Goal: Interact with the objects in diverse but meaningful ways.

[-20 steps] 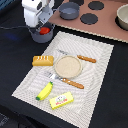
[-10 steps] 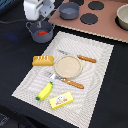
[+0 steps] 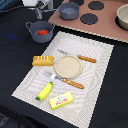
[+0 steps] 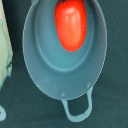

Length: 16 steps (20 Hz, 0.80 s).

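Overhead, the wrist view looks straight down into a grey-blue pot (image 4: 62,50) with the red tomato (image 4: 70,24) lying inside it, yet no fingers show there, so how far the gripper is open cannot be told. In the exterior view only a scrap of the arm (image 3: 36,4) shows at the top edge, above that pot (image 3: 40,31) on the dark worktop (image 3: 15,65), just beside the striped mat (image 3: 95,75)
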Tool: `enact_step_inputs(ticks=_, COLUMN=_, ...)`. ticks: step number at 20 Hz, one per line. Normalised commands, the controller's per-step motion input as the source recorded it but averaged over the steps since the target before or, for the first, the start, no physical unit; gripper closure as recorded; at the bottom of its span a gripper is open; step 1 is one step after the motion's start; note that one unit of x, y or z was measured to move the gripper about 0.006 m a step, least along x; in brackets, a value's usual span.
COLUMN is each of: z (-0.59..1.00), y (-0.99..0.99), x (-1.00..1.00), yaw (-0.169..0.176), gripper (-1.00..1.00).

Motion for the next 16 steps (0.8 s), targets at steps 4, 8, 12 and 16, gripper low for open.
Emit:
enact_step_inputs(ticks=4, z=0.28, y=-0.67, x=0.57, yaw=-0.005, gripper=-1.0)
enact_step_inputs(ticks=8, z=0.22, y=-0.63, x=0.56, yaw=0.0, gripper=-1.0)
enact_step_inputs(ticks=12, z=0.03, y=-0.61, x=0.55, yaw=0.0, gripper=-1.0)
enact_step_inputs(ticks=16, z=0.0, y=-0.63, x=0.54, yaw=0.0, gripper=-1.0)
